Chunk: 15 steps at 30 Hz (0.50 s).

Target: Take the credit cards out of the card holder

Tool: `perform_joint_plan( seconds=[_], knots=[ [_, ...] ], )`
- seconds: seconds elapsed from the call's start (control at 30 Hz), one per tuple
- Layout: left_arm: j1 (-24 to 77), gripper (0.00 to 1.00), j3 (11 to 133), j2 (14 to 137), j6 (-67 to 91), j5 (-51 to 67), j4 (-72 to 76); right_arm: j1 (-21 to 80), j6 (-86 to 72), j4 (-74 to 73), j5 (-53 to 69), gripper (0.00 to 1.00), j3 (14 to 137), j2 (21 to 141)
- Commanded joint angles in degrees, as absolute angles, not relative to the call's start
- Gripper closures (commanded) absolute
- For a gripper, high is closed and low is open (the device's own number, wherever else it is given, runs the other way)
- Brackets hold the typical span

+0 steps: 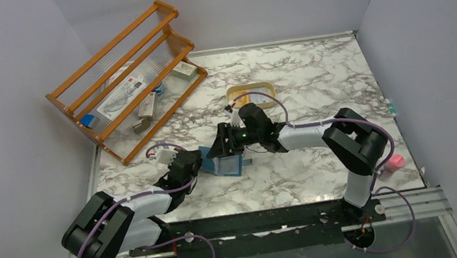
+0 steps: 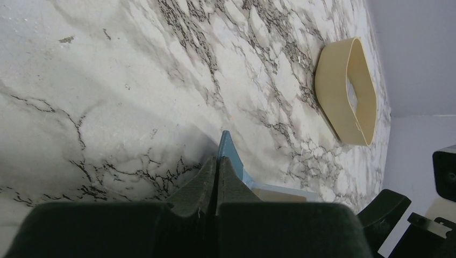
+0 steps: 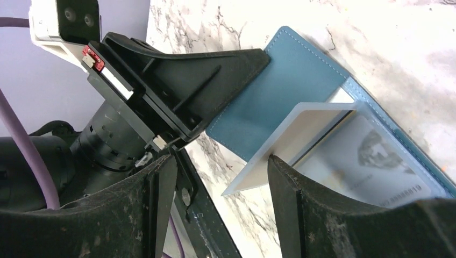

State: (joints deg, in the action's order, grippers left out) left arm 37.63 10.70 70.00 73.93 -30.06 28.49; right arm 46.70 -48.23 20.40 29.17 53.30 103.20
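Observation:
The teal-blue card holder [image 1: 229, 165] lies open on the marble, near the middle front. My left gripper [image 1: 198, 163] is shut on its left flap; in the left wrist view the fingertips [image 2: 217, 161] pinch the teal edge [image 2: 227, 146]. My right gripper [image 1: 222, 144] hovers over the holder, open. In the right wrist view its jaws [image 3: 221, 161] stand wide apart. A pale blue-edged inner flap of the holder [image 3: 279, 86] stands partway up, and its edge rests against my right finger [image 3: 287, 188]. A card [image 3: 371, 161] with a printed picture lies in the inner slot.
A cream rounded tray [image 1: 232, 95] holding a yellow card stands behind the holder and also shows in the left wrist view [image 2: 333, 80]. A wooden rack [image 1: 126, 82] with packets stands at the back left. A pink object [image 1: 395, 161] sits at the right table edge.

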Motion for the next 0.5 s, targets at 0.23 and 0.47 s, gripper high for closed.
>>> perform_joint_plan(
  seconds=[0.23, 0.47],
  knots=[
    [37.9, 1.0, 9.7, 70.0, 75.9, -30.7, 27.4, 47.4, -54.1, 30.8, 30.2, 0.32, 53.8, 110.9],
    [37.9, 1.0, 9.2, 69.1, 76.0, -31.1, 27.3, 47.4, -56.2, 34.4, 30.3, 0.32, 51.7, 110.3]
  ],
)
